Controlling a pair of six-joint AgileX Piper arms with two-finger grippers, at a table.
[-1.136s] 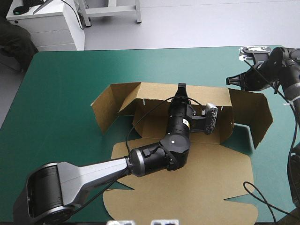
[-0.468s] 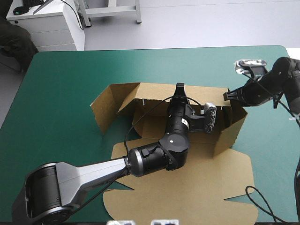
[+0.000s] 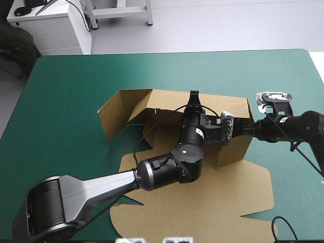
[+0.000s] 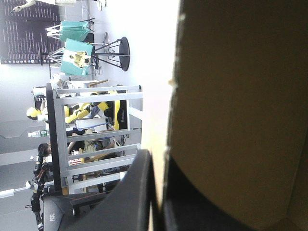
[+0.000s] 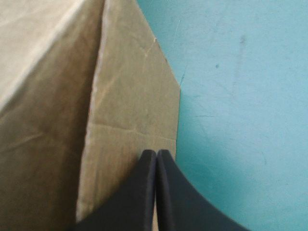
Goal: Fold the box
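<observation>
the box (image 3: 164, 136) sits half built at the middle of the counter (image 3: 71, 81), on its teal-green cover. its far wall (image 3: 167, 98) stands up at 12 o'clock, and its lid panel (image 3: 212, 202) lies flat toward 6 o'clock. at 3 o'clock the side wall (image 3: 233, 147) is raised and swung in toward the tray. at 9 o'clock the opposite flap (image 3: 111, 119) is splayed outward and not yet tucked.

the left hand (image 3: 194, 94) reaches across the tray from 7 o'clock and is clamped on the top edge of the far wall. its wrist view shows the board's edge running between the two black fingers. that hold probably keeps the wall upright and stops the sheet sliding while the side is worked.

the right hand (image 5: 156, 153) comes in from 3 o'clock with its fingers pressed together into one point, gripping nothing. the tip lies against the outer face of the side wall, well above the cover, so it acts as a pusher. the step in hand looks like folding this side in. the 9 o'clock flap and the tucking remain.
</observation>
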